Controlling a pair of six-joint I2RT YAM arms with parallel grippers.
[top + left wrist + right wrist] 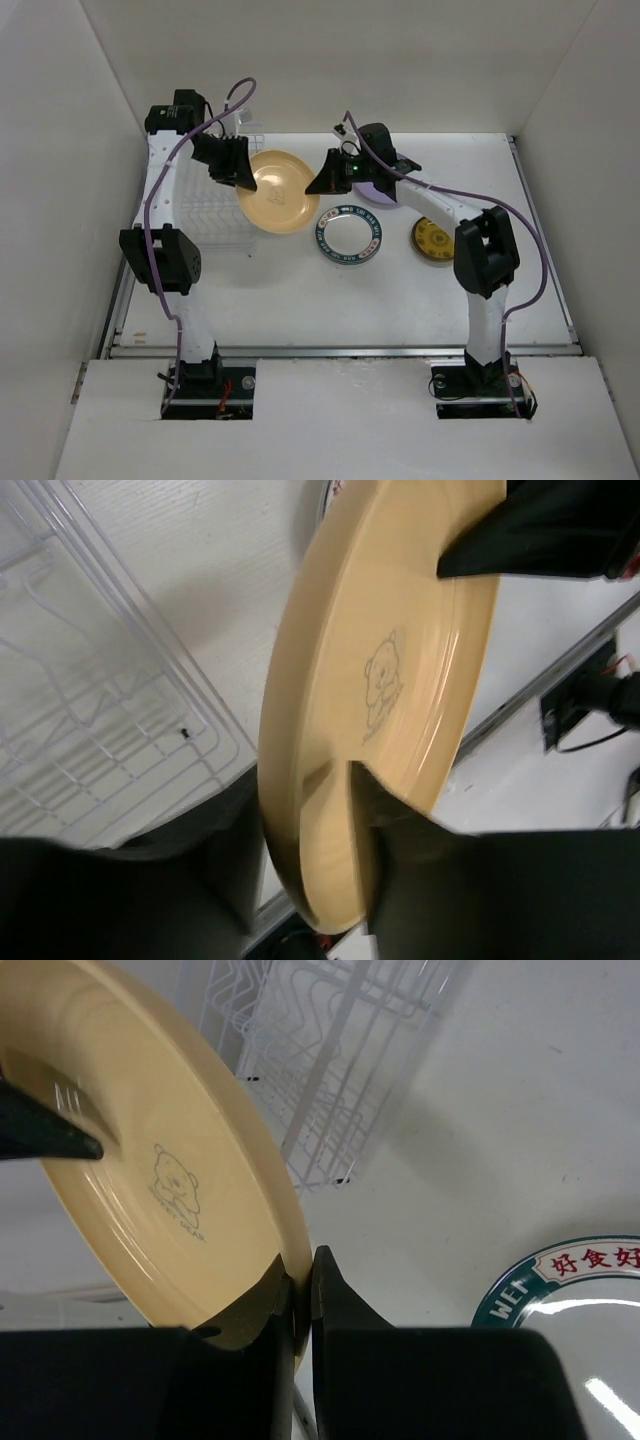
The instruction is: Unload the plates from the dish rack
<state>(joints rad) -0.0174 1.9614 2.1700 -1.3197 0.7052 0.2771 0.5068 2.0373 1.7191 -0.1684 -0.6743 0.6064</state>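
A large tan plate (pixel 278 192) with a small bear drawing hangs tilted just right of the dish rack (pixel 213 218), held at its right side. My left gripper (pixel 243 180) is opening around its left rim, seen close in the left wrist view as the gripper (pixel 310 800) releasing the plate (pixel 400 630). My right gripper (pixel 318 185) is shut on the opposite rim; in the right wrist view its jaws (pixel 303 1270) clamp the plate's edge (pixel 150 1160). The white wire rack (pixel 90 700) (pixel 330 1060) shows no plates in its slots.
A white plate with a teal patterned rim (pixel 350 236) (pixel 570 1290) lies flat on the table right of the tan one. A small mustard-yellow plate (pixel 433 241) lies further right. A pale purple plate (pixel 375 192) lies partly under the right arm.
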